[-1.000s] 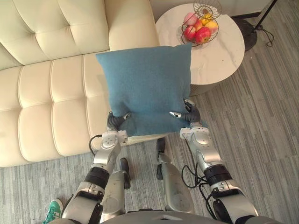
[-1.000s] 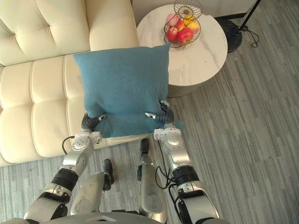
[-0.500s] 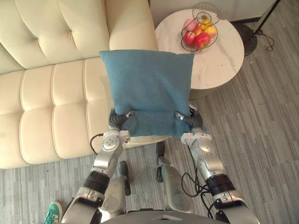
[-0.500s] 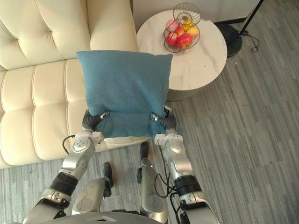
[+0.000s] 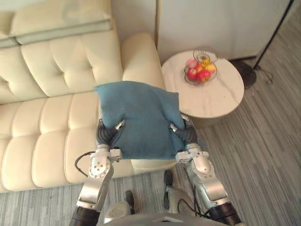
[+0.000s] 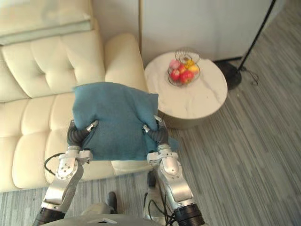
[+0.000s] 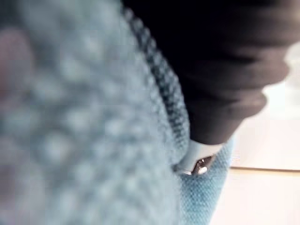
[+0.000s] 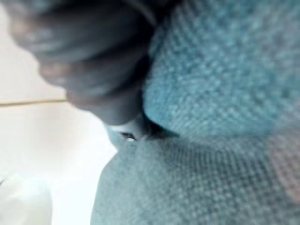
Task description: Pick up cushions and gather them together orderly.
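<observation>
A teal blue cushion (image 5: pixel 139 117) hangs in the air over the right end of the cream sofa (image 5: pixel 51 117), carried between both hands. My left hand (image 5: pixel 107 134) pinches its lower left edge, with the thumb pressed on the front face. My right hand (image 5: pixel 183 133) pinches the lower right edge the same way. The cushion leans away from me, its top edge toward the sofa back. Up close, the teal weave (image 7: pixel 84 140) presses against my left hand's dark cover, and the same cloth (image 8: pixel 211 117) is squeezed by my right hand.
A round white side table (image 5: pixel 221 96) stands to the right of the sofa arm, with a wire basket of fruit (image 5: pixel 201 69) on it. A black lamp stand (image 5: pixel 248 70) rises behind the table. Cream headrests run along the sofa's top.
The camera has tilted up, bringing the sofa back and wall into view. The cushion has tipped away from me toward the sofa, and both hands have risen with it.
</observation>
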Controlling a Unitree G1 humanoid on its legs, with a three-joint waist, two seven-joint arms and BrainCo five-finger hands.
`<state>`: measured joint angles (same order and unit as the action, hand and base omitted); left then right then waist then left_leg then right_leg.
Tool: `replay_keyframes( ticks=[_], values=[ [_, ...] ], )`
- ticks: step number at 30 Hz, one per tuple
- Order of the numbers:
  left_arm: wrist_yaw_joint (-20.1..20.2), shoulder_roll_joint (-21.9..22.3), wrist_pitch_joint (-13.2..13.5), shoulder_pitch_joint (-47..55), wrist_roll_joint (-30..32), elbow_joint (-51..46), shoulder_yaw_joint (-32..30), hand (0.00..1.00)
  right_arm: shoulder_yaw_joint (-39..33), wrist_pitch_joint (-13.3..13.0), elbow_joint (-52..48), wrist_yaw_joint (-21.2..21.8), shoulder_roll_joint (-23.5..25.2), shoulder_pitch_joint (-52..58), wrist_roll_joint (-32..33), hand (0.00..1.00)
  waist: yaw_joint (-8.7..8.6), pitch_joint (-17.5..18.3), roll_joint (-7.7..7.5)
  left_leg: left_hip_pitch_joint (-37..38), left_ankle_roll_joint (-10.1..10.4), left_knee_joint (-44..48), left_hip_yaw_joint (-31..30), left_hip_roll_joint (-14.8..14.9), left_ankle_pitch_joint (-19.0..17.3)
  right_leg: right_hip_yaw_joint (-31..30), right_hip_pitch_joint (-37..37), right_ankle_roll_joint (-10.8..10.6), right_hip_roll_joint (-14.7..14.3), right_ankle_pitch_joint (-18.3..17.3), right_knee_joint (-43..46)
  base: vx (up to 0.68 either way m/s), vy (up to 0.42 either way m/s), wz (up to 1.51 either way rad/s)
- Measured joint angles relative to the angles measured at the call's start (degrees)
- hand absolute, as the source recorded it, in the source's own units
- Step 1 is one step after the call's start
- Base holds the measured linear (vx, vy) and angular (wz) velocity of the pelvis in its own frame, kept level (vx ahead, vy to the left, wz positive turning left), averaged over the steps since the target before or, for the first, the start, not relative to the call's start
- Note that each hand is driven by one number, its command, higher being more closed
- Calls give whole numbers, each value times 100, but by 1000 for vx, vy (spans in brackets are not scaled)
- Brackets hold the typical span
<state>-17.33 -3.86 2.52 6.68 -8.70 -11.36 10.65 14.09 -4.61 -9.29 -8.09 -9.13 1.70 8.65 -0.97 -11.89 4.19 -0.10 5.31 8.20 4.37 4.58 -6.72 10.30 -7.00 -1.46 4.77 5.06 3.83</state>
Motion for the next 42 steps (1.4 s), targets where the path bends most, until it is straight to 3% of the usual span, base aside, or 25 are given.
replay_keyframes(
  ticks=[2,4,5,9,11,12,14,15,18,20,21,22,23,24,25,27,29,31,32,34,35,36,38,40,42],
  values=[
    [-16,8,43,4,-10,-130,-71,100,6,-21,-158,-2,0,-91,5,100,-2,0,1,-377,9,502,127,2,-8,323,-30,7,164,-126,229,-194,16,91],
    [-34,99,189,-11,-174,-155,-161,100,12,-22,-154,-25,-4,-385,-5,100,43,49,39,-633,-228,617,860,266,-222,689,-126,77,300,-221,360,-211,21,82],
    [-63,101,201,-7,-253,-151,-170,100,16,-23,-154,-41,-2,-451,-14,100,48,62,10,-719,-231,655,1062,329,-265,740,-145,72,358,-218,328,-205,56,91],
    [-119,171,226,-18,-465,-120,-231,100,5,-22,-153,-99,-11,-783,-125,100,-33,74,-47,-1224,-392,1189,1474,672,-214,1105,-329,-158,989,-81,322,-159,212,78],
    [-126,180,236,-17,-495,-52,-264,100,6,-7,-132,-99,-11,-781,-141,100,-11,87,-27,-1063,-366,1156,1776,1082,-200,1135,-306,-361,1237,79,300,-90,347,37],
    [-127,183,244,-35,-530,-14,-264,100,2,-7,-129,-104,-9,-778,-147,100,-63,104,-26,-1037,-90,1211,2227,1229,1,1188,-273,-465,1367,161,268,-55,329,47],
    [-134,126,245,-60,-700,154,-248,100,-4,5,-67,-117,113,-713,-180,100,-97,247,-274,-1258,-241,1401,2404,908,-31,1226,-153,-380,1600,462,-135,-6,348,61],
    [-135,74,245,-61,-726,187,-260,100,-3,7,-67,-115,196,-667,-185,100,-100,279,-322,-1415,-280,1602,2263,858,-138,1265,-38,-491,1593,596,-187,96,272,54],
    [-101,88,247,-42,-749,268,-230,100,-110,16,8,-107,433,-461,-234,100,1,320,-369,-1775,-497,2509,2029,761,-703,1576,217,-662,1865,717,-6,99,304,52],
    [-87,97,247,-39,-747,376,-203,100,-141,16,151,-107,497,-391,-233,100,-18,322,-373,-1741,-649,2635,2030,590,-848,1537,135,-678,2136,801,404,33,344,25],
    [-71,90,247,-38,-739,445,-210,100,-147,16,303,-107,531,-404,-227,100,2,322,-375,-1666,-778,2606,2086,450,-925,1459,-118,-441,2369,966,851,38,509,3],
    [-67,93,245,-27,-734,567,-212,100,-150,17,538,-104,550,-423,-222,100,9,315,-366,-1520,-942,2421,2090,259,-925,1079,-591,445,2492,648,1755,20,346,-5],
    [-66,91,244,-22,-734,586,-209,100,-153,19,583,-102,561,-423,-220,100,-14,311,-361,-1491,-972,2390,2065,252,-916,935,-648,392,2441,477,1924,23,258,24],
    [-62,79,241,-14,-734,688,-170,100,-195,115,645,-97,614,-340,-195,100,-123,293,-336,-1365,-1053,2229,1908,219,-879,182,-797,-206,1883,-360,2601,36,104,53],
    [-48,68,240,-6,-735,767,-127,100,-231,118,644,-84,646,-208,-174,100,-133,291,-406,-1167,-1127,1961,1830,109,-849,-16,-859,-294,1412,-921,3002,43,133,55],
    [39,40,220,52,-731,780,-120,100,-245,117,653,-53,628,-191,-132,100,-169,321,-522,-946,-1145,1575,1831,-139,-802,213,-1012,-181,930,-1363,2947,45,66,25],
    [72,48,198,46,-690,780,-96,100,-290,117,664,-57,617,-258,-116,100,-257,313,-509,-810,-1148,1301,1950,-289,-801,675,-1250,-38,610,-1393,2508,92,38,6],
    [121,46,166,30,-661,776,-97,100,-285,117,692,-55,548,-285,-6,100,-353,283,-428,-535,-1062,830,2045,-427,-750,1030,-1359,86,219,-977,1399,168,41,4],
    [137,47,162,29,-643,773,-97,100,-279,117,692,-55,520,-286,20,100,-376,286,-427,-469,-1020,747,2066,-454,-725,1090,-1341,142,183,-861,1215,245,8,18],
    [163,53,136,28,-562,768,-46,100,-276,115,689,-46,391,-284,94,100,-414,326,-414,-314,-894,627,2035,-564,-749,1046,-1264,490,150,-417,998,280,-34,20],
    [191,62,132,28,-561,769,-3,100,-301,107,683,-9,314,-278,120,100,-427,373,-330,-362,-826,700,1917,-564,-839,1077,-1252,628,143,-246,1012,356,-62,32],
    [199,70,119,23,-562,770,62,100,-320,108,684,3,229,-267,125,100,-476,404,-181,-403,-768,781,1789,-464,-879,1213,-1228,600,107,-225,1085,473,-85,37],
    [231,78,78,22,-572,775,81,100,-325,119,688,5,176,-249,125,100,-491,412,-135,-443,-514,1260,1744,-294,-780,1352,-1011,653,93,-383,1066,460,-100,32],
    [292,159,12,32,-590,789,92,100,-359,126,611,5,135,-135,126,100,-465,407,-140,-802,-236,2916,1784,92,-357,1351,-413,668,67,-471,796,419,-60,11],
    [343,189,14,46,-655,759,132,100,-403,125,298,-5,137,111,133,100,-338,406,-141,-1072,-321,3908,1962,514,-297,1187,67,604,28,-512,510,372,23,-28]
  ],
)
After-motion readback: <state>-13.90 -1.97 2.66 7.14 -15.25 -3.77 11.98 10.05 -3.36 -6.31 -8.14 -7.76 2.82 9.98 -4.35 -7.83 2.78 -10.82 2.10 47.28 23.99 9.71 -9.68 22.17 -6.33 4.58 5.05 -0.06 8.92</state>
